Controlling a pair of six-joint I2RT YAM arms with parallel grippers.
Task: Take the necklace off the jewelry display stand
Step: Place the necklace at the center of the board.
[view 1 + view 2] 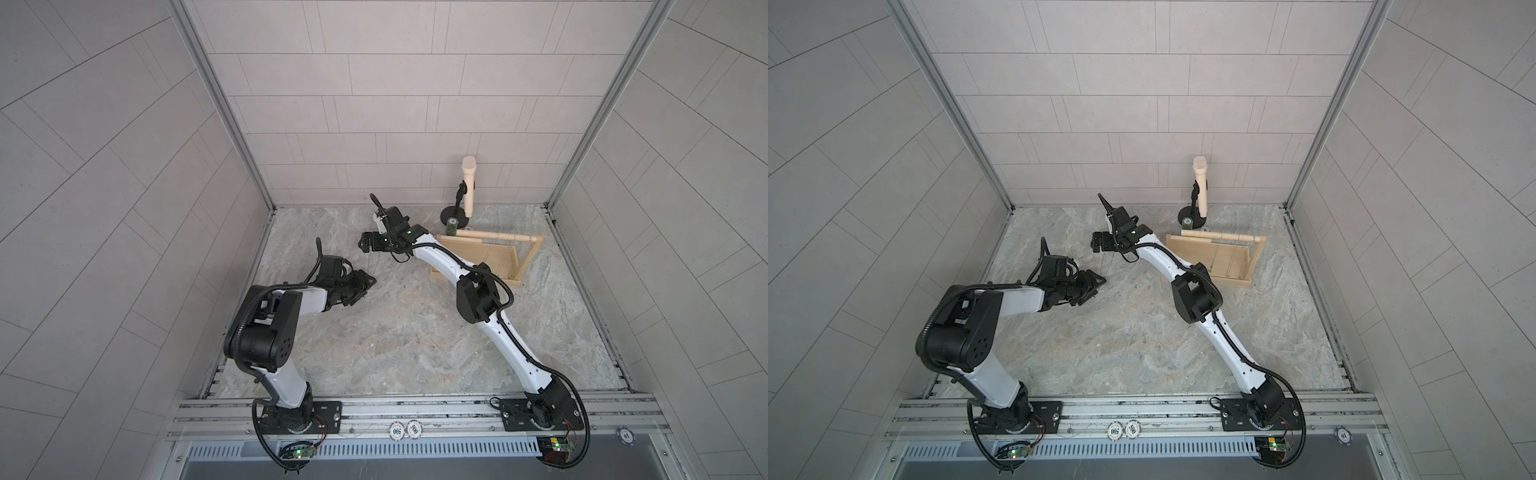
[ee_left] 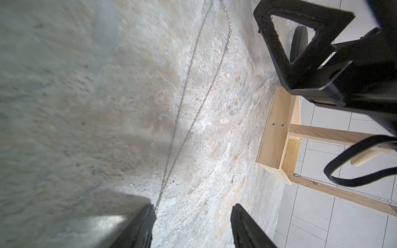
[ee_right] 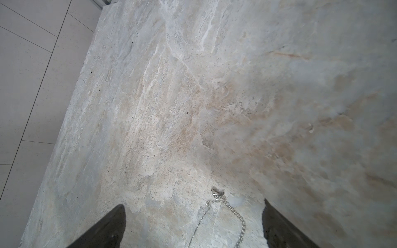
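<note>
Between the two claws, a thin silver chain necklace (image 2: pixel 184 103) lies stretched on the marble tabletop (image 2: pixel 86 107), clear of the pale wooden jewelry display stand (image 2: pixel 277 128). The left gripper (image 2: pixel 193 207) and right gripper (image 3: pixel 193 204) both gape, so nothing clamps it.

The stone-patterned bench (image 1: pixel 395 340) carries the pale wooden jewelry display stand (image 1: pixel 469 251) at its far right, a black round-based microphone stand (image 1: pixel 453 216) just behind, and a thin necklace (image 3: pixel 215 195) lying flat to the left.
</note>
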